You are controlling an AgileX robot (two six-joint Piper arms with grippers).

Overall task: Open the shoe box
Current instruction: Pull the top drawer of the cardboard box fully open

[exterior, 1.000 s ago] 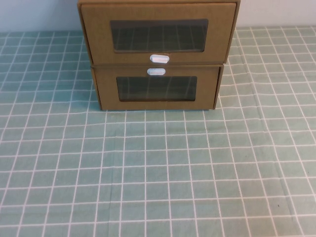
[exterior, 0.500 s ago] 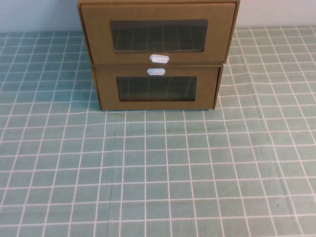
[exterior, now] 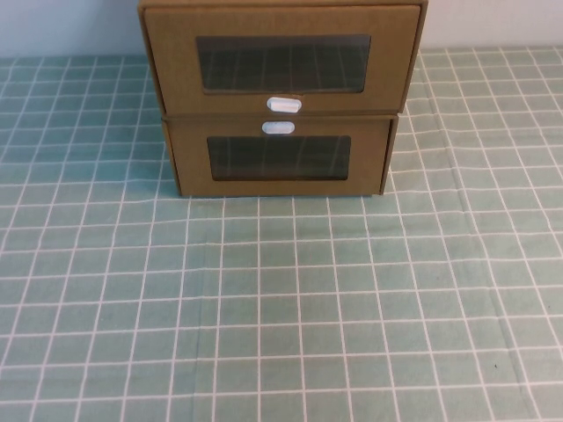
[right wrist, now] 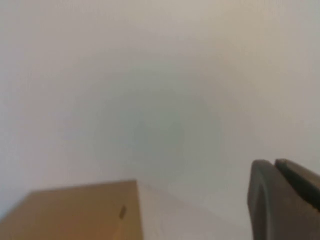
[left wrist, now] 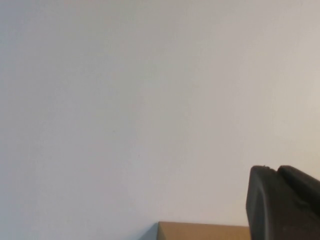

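No change over the last second: the high view looked identical and neither arm was in it. The upper shoe box (exterior: 281,63) sat stacked on the lower shoe box (exterior: 280,158) at the upper centre of the frame, on the green checked cloth (exterior: 281,308). Both fronts were shut flush. The upper tab (exterior: 284,105) and lower tab (exterior: 278,127), both white, sat close together at the seam, untouched.

The left gripper (left wrist: 282,205) showed only as a dark block at the lower right of the left wrist view, facing the wall with a box corner at the bottom edge; open or shut could not be told. The right gripper (right wrist: 285,200) sat at the lower right of its own view, fingers pressed together and holding nothing.

Likely the task had not started, with no reach toward a tab yet.
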